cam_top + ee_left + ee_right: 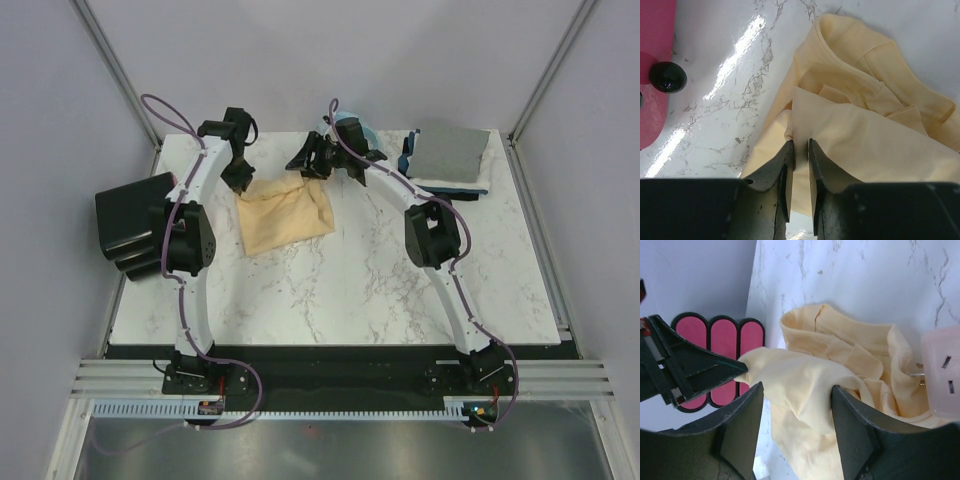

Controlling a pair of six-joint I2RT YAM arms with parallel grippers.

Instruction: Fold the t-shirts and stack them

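Upper left of the overhead frame: the black box (135, 225) overhangs the left edge of the desk (350, 290), out of the working area. Just right of it, the left pincer (800, 145) is raised at the upper left corner of the yellow-cream t-shirt (285, 215). Its jaws stand only a slit apart, with a cloth edge running in between the tips, and we cannot tell whether they bite it. The shirt lies upper centre on the desk, a rumpled rough rectangle with the collar bunched at its far side. The right pincer (796, 387) is at the shirt's upper right corner, its jaws wide apart; a loose hump of cloth sits between them with nothing clamped. We read the two corner positions as a way to keep one edge straight across a fold. We judge this fold roughly laid, with tidying and stacking left. Upper right, well apart, sits the stack of folded t-shirts (452, 150), grey on top: likely where this one goes.
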